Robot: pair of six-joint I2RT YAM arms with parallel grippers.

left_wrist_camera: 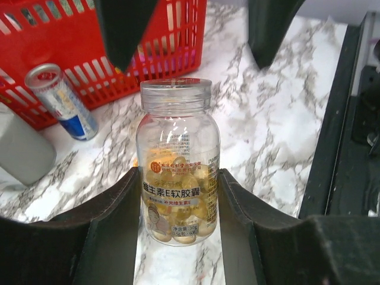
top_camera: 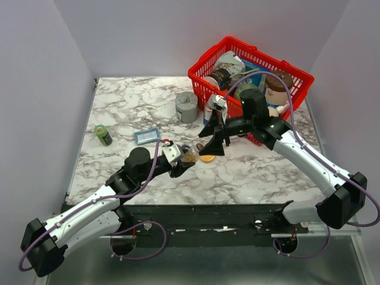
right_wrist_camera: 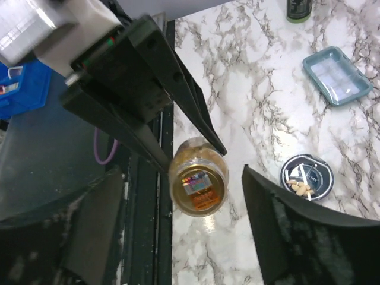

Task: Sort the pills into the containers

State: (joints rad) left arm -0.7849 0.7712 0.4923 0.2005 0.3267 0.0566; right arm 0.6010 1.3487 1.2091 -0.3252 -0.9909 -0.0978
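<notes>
The left gripper [left_wrist_camera: 178,193] is clamped on the sides of a clear pill bottle [left_wrist_camera: 178,148] of yellow capsules, held on its side well above the marble table [left_wrist_camera: 279,119]. The right gripper [right_wrist_camera: 181,171] hovers over it, jaws spread wide and holding nothing. The silvery dish [right_wrist_camera: 307,176] – a few pale pills inside – and the orange dish [top_camera: 207,158] sit nearby.

Orange dish [top_camera: 207,158] mostly behind the right end effector [top_camera: 209,142]; grey cylinder [left_wrist_camera: 21,148] partly off-frame.
</notes>
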